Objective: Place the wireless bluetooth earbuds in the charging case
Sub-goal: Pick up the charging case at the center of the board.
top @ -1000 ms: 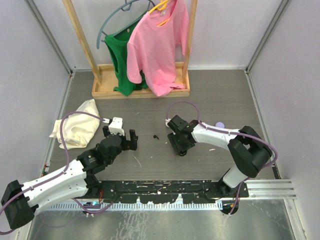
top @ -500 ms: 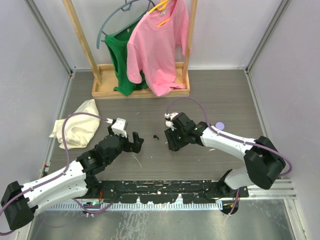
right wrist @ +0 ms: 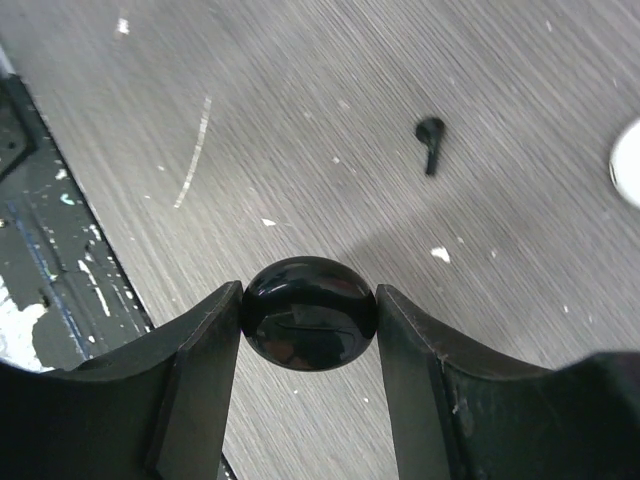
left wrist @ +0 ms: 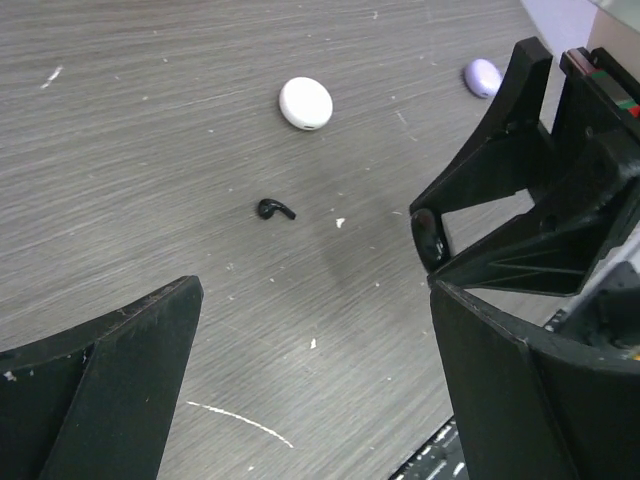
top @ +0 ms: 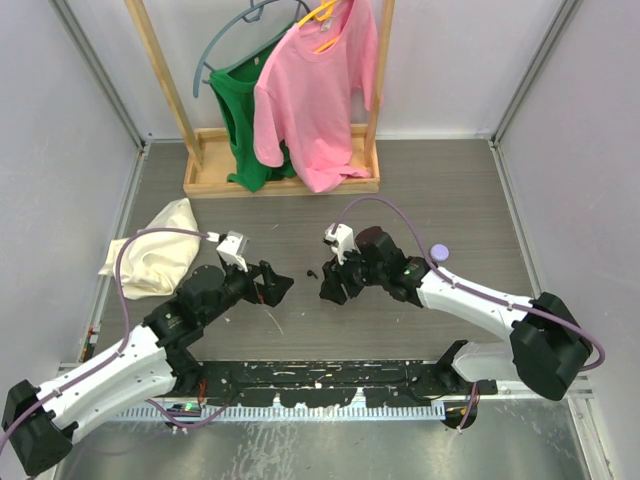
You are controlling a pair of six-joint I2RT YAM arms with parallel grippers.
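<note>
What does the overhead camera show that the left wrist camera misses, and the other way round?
Only overhead: the pink shirt, green shirt and cream cloth. Only the left wrist: a white round case. Both: the black earbud, the lilac case, and the right gripper holding a black case.

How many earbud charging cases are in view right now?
3: black case in the right gripper; white case beyond the black earbud; lilac case off to the right side. More may be hidden.
</note>
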